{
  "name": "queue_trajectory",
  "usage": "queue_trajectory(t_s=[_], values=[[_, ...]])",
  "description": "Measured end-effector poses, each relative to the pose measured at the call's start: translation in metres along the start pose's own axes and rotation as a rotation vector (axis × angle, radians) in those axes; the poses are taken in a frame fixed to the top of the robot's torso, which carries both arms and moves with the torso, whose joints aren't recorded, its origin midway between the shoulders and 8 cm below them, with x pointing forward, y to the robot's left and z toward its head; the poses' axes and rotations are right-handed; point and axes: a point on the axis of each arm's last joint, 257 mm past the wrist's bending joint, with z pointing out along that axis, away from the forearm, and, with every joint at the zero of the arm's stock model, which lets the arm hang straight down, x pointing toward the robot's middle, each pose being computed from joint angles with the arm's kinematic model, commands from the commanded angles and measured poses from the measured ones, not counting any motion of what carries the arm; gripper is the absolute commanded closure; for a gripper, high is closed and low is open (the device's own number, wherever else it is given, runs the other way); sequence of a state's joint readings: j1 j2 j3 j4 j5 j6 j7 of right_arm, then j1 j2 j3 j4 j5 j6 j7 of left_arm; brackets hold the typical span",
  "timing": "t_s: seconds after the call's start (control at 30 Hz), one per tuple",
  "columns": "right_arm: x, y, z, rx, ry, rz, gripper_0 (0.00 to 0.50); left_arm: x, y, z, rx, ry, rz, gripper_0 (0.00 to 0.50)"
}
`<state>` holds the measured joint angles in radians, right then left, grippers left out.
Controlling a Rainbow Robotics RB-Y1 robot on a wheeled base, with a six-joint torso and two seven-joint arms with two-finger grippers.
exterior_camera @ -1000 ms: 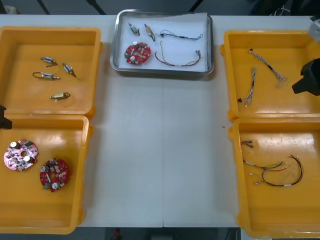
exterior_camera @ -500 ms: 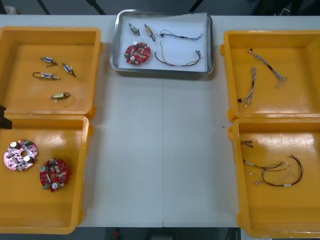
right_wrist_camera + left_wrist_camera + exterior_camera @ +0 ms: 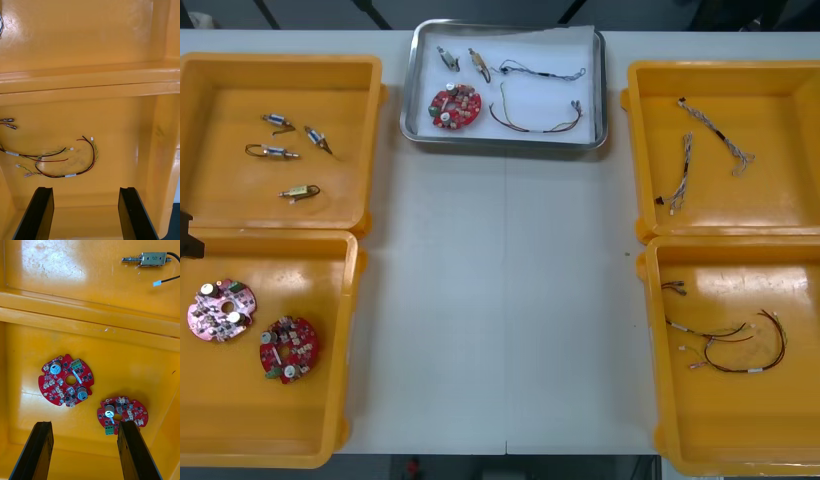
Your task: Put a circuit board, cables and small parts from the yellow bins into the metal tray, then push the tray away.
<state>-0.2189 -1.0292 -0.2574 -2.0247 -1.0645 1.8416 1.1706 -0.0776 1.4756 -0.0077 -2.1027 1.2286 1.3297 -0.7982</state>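
front view has the metal tray at the table's far edge, between the yellow bins, holding a red circuit board, a black cable, a red and yellow cable and small metal parts. left wrist view finds the left gripper with fingers spread wide above two spare boards, touching neither. the right gripper hangs equally wide over loose bin cables, gripping nothing.
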Motion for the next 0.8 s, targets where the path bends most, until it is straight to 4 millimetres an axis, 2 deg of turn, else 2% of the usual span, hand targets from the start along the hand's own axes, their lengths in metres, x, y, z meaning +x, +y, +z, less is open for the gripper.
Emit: queue_trajectory(t_s=[0.5, 0.8], values=[[-0.001, -0.002, 0.001, 0.007, -0.005, 0.05, 0.0, 0.0, 0.0, 0.0, 0.0, 0.0, 0.0, 0.0], [-0.004, 0.01, 0.002, -0.021, -0.026, 0.037, 0.0, 0.0, 0.0, 0.0, 0.0, 0.0, 0.0, 0.0]])
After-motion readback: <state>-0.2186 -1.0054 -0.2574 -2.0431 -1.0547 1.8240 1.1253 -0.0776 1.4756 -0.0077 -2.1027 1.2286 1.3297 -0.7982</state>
